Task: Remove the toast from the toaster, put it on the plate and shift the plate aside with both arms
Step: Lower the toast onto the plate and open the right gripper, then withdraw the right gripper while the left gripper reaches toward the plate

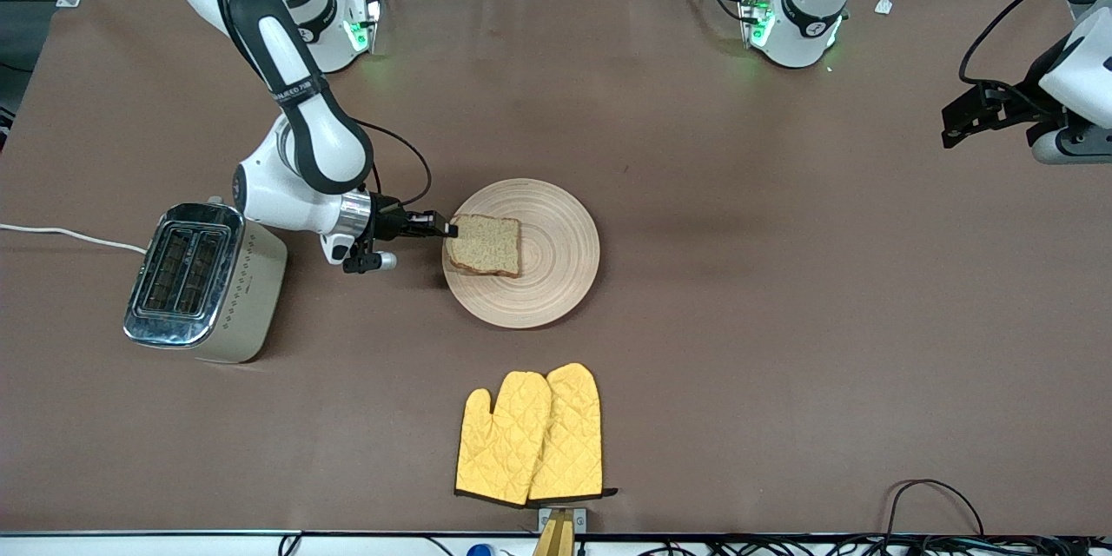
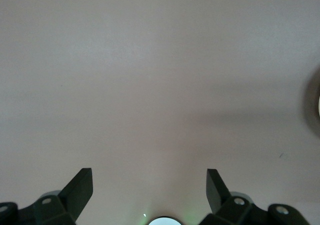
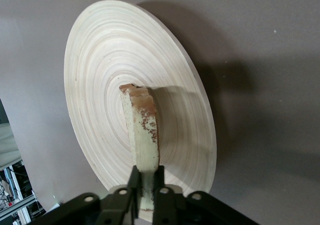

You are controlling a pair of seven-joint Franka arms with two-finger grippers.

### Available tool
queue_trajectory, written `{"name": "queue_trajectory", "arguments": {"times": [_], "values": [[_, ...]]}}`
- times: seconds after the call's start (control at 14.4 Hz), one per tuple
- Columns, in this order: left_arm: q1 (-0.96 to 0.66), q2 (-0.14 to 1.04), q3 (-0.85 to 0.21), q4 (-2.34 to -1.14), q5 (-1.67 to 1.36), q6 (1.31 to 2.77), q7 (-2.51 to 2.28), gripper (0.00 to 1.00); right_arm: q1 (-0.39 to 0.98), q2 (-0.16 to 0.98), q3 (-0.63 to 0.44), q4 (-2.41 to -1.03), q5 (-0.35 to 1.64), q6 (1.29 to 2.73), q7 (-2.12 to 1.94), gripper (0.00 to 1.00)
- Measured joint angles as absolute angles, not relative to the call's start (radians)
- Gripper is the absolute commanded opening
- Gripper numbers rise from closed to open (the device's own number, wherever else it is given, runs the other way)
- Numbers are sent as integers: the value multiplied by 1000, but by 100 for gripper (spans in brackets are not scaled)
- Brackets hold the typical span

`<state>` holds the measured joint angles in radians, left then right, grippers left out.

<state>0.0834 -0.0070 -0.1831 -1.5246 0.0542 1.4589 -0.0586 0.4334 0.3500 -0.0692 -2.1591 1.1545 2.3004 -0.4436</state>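
While the toast (image 1: 486,245) is held tilted over the plate (image 1: 556,278), toward its 9 o'clock rim in the front view, the right gripper (image 1: 451,230) is clamped on the slice's edge at that rim. The right wrist view adds what the front view hides: 2 fingers (image 3: 133,181) pinching the toast (image 3: 142,135) edge-on over the plate (image 3: 100,60). A toaster (image 1: 204,282) stands at the right arm's end, 2 yellow mitts (image 1: 530,439) nearer the camera. The left gripper (image 2: 149,187) waits over bare table (image 2: 160,60), jaws apart.
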Motion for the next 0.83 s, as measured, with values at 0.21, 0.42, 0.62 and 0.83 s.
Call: {"name": "queue_trajectory", "arguments": {"times": [0.21,0.42,0.62,0.83], "values": [[83,-6,-183,-1525,54,1459,-59,100,434,350,-69,-2164,1154,2301,-444,100],[83,-3,-183,-1525,54,1459,-59,100,433,350,-69,-2168,1154,2302,-444,100],[83,0,-183,-1525,54,1460,-59,100,434,347,-68,-2171,1155,2302,-434,100],[83,1,-183,-1525,54,1460,-59,100,450,319,-65,-2174,1155,2301,-378,100]]}}
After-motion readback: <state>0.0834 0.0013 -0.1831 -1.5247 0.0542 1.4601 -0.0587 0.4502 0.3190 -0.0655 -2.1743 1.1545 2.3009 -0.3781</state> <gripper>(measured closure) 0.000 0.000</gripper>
